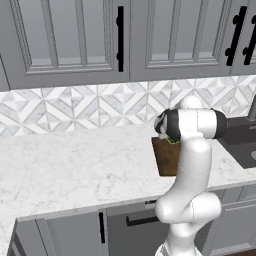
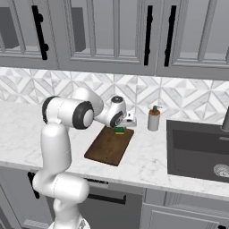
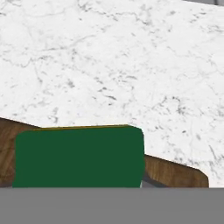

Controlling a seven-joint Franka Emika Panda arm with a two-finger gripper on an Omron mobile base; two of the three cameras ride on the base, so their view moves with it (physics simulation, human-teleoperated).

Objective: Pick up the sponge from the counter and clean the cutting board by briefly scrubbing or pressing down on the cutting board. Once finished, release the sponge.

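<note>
Sitting at the far edge of the cutting board (image 2: pixel 108 145) on the counter (image 2: pixel 147 165), the sponge (image 2: pixel 119 130) is clamped in the gripper (image 2: pixel 120 129).

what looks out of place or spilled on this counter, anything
Nothing stands out. The cutting board lies flat on the counter, angled to its front edge, with the sponge at its far end under the gripper. No spills or damage show.

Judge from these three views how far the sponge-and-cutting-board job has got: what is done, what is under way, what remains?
Done: the sponge is off the bare counter and over the far end of the cutting board. Under way: the gripper is at the sponge there; the hand view shows its green face above wood. Left: finishing the scrub and releasing.
</note>
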